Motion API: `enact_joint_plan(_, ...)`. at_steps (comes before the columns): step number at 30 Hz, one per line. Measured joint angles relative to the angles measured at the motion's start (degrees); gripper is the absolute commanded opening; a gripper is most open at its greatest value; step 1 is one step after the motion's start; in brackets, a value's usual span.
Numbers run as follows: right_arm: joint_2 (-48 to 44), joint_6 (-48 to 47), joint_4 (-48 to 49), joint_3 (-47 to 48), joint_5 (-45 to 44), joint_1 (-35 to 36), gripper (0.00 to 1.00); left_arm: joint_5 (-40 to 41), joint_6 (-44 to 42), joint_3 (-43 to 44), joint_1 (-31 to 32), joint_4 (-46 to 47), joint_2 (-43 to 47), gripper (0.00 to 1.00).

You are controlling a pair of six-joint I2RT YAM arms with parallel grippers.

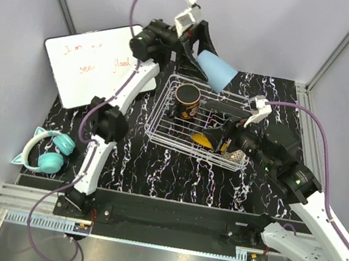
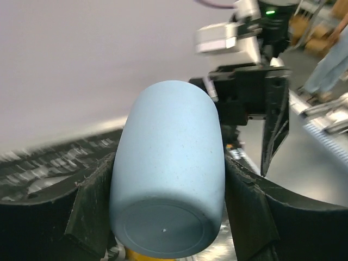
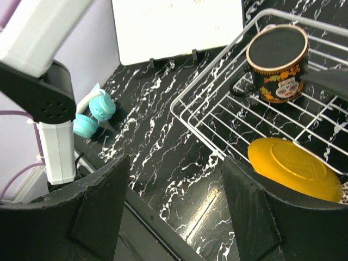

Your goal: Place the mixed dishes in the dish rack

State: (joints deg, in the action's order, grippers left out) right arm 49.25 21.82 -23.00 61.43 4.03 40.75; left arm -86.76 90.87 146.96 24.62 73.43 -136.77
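Pale blue cup point(image 1: 215, 71) is clamped in the left gripper point(image 2: 168, 217) at the far rim of the dish rack point(image 1: 164, 112), its long axis tilted toward 5 o'clock. The rack's wires lie at 6 o'clock from it, beside the black-orange mug point(image 1: 187, 101). Farther right, the right gripper point(image 3: 174, 217) is spread wide and empty.

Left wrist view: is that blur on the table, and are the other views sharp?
Left wrist: cup sharp, table behind it streaked with blur. Right wrist: mug and plate crisp, mild glare on the table. Top external: sharp, evenly lit.
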Motion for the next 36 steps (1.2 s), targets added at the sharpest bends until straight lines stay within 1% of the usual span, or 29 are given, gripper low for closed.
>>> enact_joint_plan(3,-1.14,-0.15,-0.5,0.85,0.11,0.0,0.76,0.2,-6.51,2.75,-0.83,1.05,3.63,0.0)
enact_joint_plan(7,-2.54,-0.35,-2.03,2.01,0.09,0.0,0.74,0.22,-17.33,5.73,-5.55,2.05,5.35,0.0)
enact_joint_plan(10,-3.23,-0.26,-2.75,2.16,0.0,0.0,0.73,0.22,-25.18,12.11,-8.81,2.19,2.05,0.0)
enact_joint_plan(13,-3.58,0.2,-3.54,2.16,-0.2,0.0,0.72,0.17,-34.49,18.23,-10.64,2.23,-2.58,0.0)
enact_joint_plan(15,-3.67,0.79,-3.61,2.16,-0.52,0.0,0.72,0.11,-39.67,19.15,-10.97,2.23,-4.48,0.0)
enact_joint_plan(19,-3.82,1.64,-3.65,2.16,-1.4,0.0,0.72,0.02,-47.54,15.5,-10.43,2.03,-4.68,0.0)
enact_joint_plan(21,-3.82,1.81,-3.65,2.16,-1.57,0.0,0.72,0.02,-51.1,12.33,-9.99,1.97,-3.87,0.0)
enact_joint_plan(22,-3.78,1.81,-3.65,2.16,-1.55,0.0,0.71,0.07,-54.27,9.51,-9.9,1.92,-2.86,0.0)
enact_joint_plan(24,-3.67,1.81,-3.65,2.16,-1.55,0.0,0.71,-0.04,-61.64,4.57,-9.77,1.57,-0.96,0.0)
enact_joint_plan(28,-3.72,1.81,-3.65,2.14,-1.64,0.0,0.71,0.07,-79.56,2.16,-10.73,1.53,-0.07,0.0)
enact_joint_plan(29,-3.87,1.81,-3.65,2.03,-1.66,0.0,0.71,0.28,-85.31,-2.21,-10.95,1.42,2.27,0.0)
enact_joint_plan(30,-4.07,1.81,-3.58,1.86,-1.66,0.0,0.71,1.57,-92.63,-8.68,-11.02,0.7,5.95,0.0)
enact_joint_plan(31,-4.28,1.81,-3.5,1.64,-1.66,0.0,0.71,5.22,-106.22,-14.08,-10.93,-6.03,9.73,0.0)
enact_joint_plan(32,-4.5,1.81,-3.39,1.4,-1.66,0.0,0.71,10.82,-115.36,-14.91,-10.14,-17.79,12.13,0.0)
enact_joint_plan(33,-4.74,1.79,-3.39,1.14,-1.64,0.0,0.71,18.32,-123.34,-9.14,-8.83,-30.95,12.02,0.0)
enact_joint_plan(34,-4.9,1.79,-3.37,1.01,-1.66,0.0,0.71,25.42,-130.14,0.42,-6.99,-41.4,10.16,0.0)
enact_joint_plan(35,-4.96,1.77,-3.37,0.98,-1.64,0.0,0.71,32.09,-135.25,8.59,-4.72,-48.65,8.52,0.0)
enact_joint_plan(36,-5.03,1.7,-3.37,0.92,-1.62,0.0,0.71,37.33,-139.18,12.81,-2.6,-53.22,8.66,0.0)
